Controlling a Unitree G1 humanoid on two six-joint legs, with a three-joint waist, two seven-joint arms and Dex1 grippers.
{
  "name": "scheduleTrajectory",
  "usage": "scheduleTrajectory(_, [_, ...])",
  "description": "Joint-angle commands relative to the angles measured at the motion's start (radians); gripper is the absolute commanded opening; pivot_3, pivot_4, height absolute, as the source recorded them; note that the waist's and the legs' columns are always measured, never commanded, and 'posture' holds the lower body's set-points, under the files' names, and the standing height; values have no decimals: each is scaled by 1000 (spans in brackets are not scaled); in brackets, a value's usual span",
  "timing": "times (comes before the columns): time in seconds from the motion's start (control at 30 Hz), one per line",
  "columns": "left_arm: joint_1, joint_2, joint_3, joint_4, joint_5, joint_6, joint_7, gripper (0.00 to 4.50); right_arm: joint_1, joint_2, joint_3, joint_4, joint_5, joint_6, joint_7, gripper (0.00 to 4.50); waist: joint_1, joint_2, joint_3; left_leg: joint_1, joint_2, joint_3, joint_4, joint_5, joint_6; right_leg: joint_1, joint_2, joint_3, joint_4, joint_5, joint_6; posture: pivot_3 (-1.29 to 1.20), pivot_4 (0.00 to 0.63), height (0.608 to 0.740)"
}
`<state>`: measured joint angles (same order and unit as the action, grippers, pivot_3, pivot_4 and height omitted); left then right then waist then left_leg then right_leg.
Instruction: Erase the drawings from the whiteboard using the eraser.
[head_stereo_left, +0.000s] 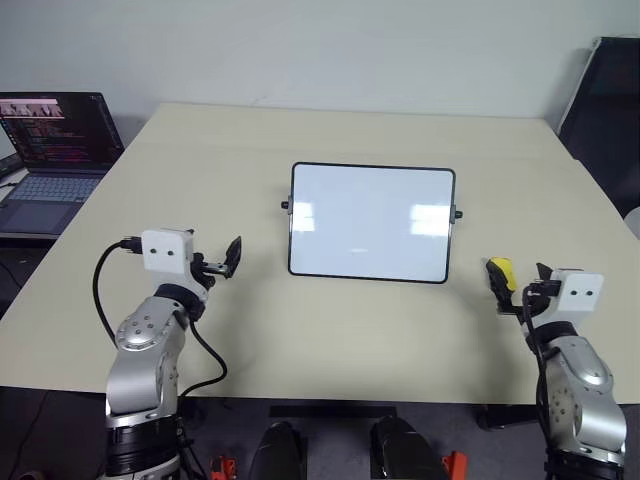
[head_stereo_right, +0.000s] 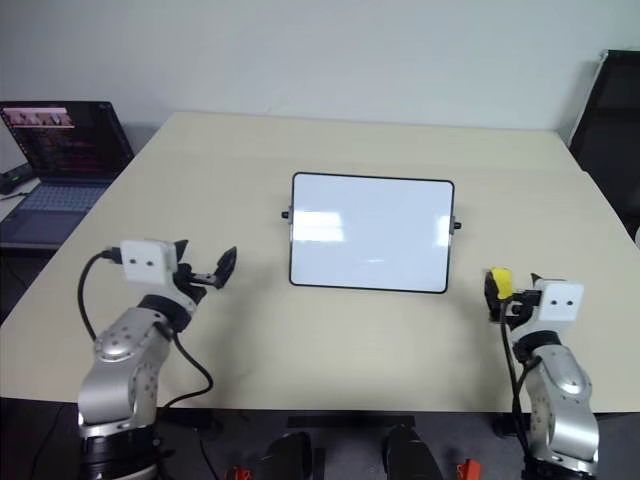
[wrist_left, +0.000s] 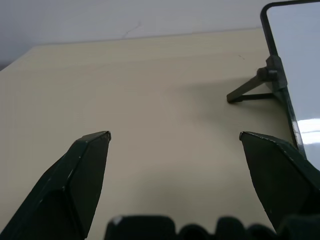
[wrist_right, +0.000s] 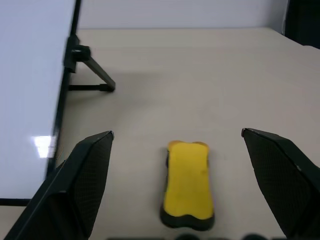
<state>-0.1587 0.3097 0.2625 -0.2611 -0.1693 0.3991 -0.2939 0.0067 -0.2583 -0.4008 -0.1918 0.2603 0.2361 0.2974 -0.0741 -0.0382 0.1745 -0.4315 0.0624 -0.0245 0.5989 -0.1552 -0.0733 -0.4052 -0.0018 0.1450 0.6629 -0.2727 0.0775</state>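
Room: pale wall behind, beige table (head_stereo_left: 330, 330) under everything, open laptop (head_stereo_left: 55, 150) off the far left corner.
Whiteboard (head_stereo_left: 370, 222): propped on small side feet mid-table, surface blank and glossy, no blue drawings visible.
Eraser (wrist_right: 189, 182): yellow block, black underside, flat on table just right of board, apart from both fingers.
Right gripper (wrist_right: 177, 136): spread wide around eraser, gripping nothing.
Left gripper (wrist_left: 175, 135): spread wide, empty, near board's left edge.
Progress: probably finished, judging by clean board and eraser set down.
Risk, board: propped stand likely light; stray nudge from either arm could slide or tip it.
Risk, eraser: near board's right edge; careless sweep of right fingers could knock it away.
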Motion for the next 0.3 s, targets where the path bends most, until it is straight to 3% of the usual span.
scheduleTrajectory(0.03, [-21, 6, -19, -45, 19, -39, 24, 4500, -10, -44, -57, -15, 32, -41, 3, 4456, -1, 0, 0, 0, 0, 0, 0, 0, 0, 0, 0, 0, 0, 0, 0, 0, 150, 740])
scheduleTrajectory(0.3, [-43, 17, -64, 11, 22, -58, 11, 4500, 16, -90, -87, -47, 43, -9, -24, 4456, -9, 0, 0, 0, 0, 0, -1, 0, 0, -1, 1, 1, 0, 0, 0, 0, 150, 740])
